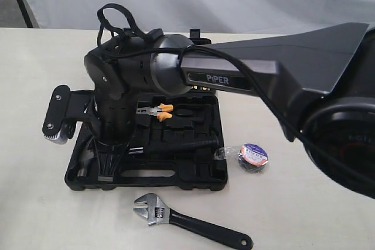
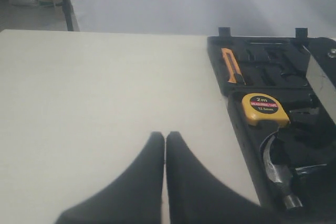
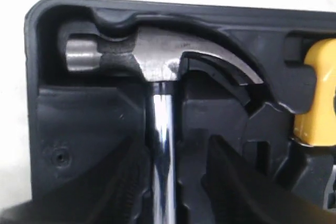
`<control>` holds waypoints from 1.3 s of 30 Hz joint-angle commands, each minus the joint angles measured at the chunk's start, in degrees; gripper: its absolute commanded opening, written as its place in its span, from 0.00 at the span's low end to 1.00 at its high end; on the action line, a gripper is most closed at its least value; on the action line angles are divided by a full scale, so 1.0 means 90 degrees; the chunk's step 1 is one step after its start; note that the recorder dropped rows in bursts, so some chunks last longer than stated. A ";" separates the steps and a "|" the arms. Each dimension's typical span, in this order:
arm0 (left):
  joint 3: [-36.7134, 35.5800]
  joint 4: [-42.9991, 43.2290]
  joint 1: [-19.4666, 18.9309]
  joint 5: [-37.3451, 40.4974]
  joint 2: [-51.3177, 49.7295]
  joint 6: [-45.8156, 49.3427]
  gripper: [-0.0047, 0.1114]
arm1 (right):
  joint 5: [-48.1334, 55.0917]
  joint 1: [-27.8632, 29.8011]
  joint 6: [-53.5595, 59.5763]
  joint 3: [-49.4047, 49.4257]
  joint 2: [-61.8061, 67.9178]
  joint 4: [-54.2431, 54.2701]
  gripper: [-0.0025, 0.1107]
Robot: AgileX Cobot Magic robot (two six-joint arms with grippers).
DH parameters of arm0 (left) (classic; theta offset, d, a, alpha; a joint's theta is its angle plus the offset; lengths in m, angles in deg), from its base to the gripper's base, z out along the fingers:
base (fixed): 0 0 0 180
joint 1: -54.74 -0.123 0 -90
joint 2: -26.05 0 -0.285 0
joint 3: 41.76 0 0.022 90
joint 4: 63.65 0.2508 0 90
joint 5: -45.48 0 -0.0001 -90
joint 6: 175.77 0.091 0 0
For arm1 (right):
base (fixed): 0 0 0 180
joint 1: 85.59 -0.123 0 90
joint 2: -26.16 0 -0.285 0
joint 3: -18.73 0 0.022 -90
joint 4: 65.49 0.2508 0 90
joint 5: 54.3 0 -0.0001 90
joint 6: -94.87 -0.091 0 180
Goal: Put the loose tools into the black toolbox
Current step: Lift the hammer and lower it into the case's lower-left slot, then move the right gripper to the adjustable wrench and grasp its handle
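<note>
The black toolbox (image 1: 193, 178) lies open on the table. The steel claw hammer (image 3: 157, 56) rests in its moulded recess at the case's left end, head (image 1: 82, 165) toward the front left corner. My right gripper (image 3: 173, 145) reaches down over it, open, one finger on each side of the shiny shaft. The silver adjustable wrench (image 1: 181, 221) lies on the table in front of the case. The black tape roll (image 1: 252, 157) sits to the case's right. My left gripper (image 2: 165, 136) is shut and empty over bare table beside the toolbox (image 2: 239, 124).
A yellow tape measure (image 2: 265, 108) and an orange utility knife (image 2: 231, 65) sit in the case, with orange-handled pliers (image 1: 157, 111) in the middle. The right arm (image 1: 234, 77) crosses over the case's back half. A pale backdrop stands behind the table.
</note>
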 commanded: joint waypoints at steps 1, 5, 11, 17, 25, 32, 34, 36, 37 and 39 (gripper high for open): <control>-0.0059 -0.0087 -0.0021 -0.0108 0.0051 -0.0065 0.05 | 0.0068 0.0035 -0.0058 -0.0020 -0.0304 -0.0046 0.45; -0.0059 -0.0087 -0.0021 -0.0108 0.0051 -0.0065 0.05 | 0.0046 0.0035 -0.0355 -0.0020 -0.0714 -0.0034 0.38; -0.0059 -0.0087 -0.0021 -0.0108 0.0051 -0.0065 0.05 | 0.0214 0.0077 -0.0796 -0.0008 -0.0608 0.0576 0.02; -0.0059 -0.0087 -0.0021 -0.0108 0.0051 -0.0065 0.05 | 0.0764 0.0245 -0.1292 -0.0058 -0.0450 0.0516 0.02; -0.0059 -0.0087 -0.0021 -0.0108 0.0051 -0.0065 0.05 | 0.0814 0.0547 -0.1545 -0.0056 0.0432 0.1211 0.02; -0.0059 -0.0087 -0.0021 -0.0108 0.0051 -0.0065 0.05 | 0.1337 0.0562 -0.1565 -0.0606 0.0407 0.0932 0.02; -0.0059 -0.0087 -0.0021 -0.0108 0.0051 -0.0065 0.05 | 0.1419 0.0562 -0.1663 -0.0938 0.0217 0.0950 0.02; -0.0059 -0.0087 -0.0021 -0.0108 0.0051 -0.0065 0.05 | 0.1562 0.0562 -0.1771 -0.1218 0.0052 0.0961 0.02; -0.0059 -0.0087 -0.0021 -0.0108 0.0051 -0.0065 0.05 | 0.1697 0.0567 -0.1839 -0.1308 -0.0030 0.0946 0.02; -0.0059 -0.0087 -0.0021 -0.0108 0.0051 -0.0065 0.05 | 0.1962 0.0636 -0.1938 -0.1343 -0.0189 0.0925 0.02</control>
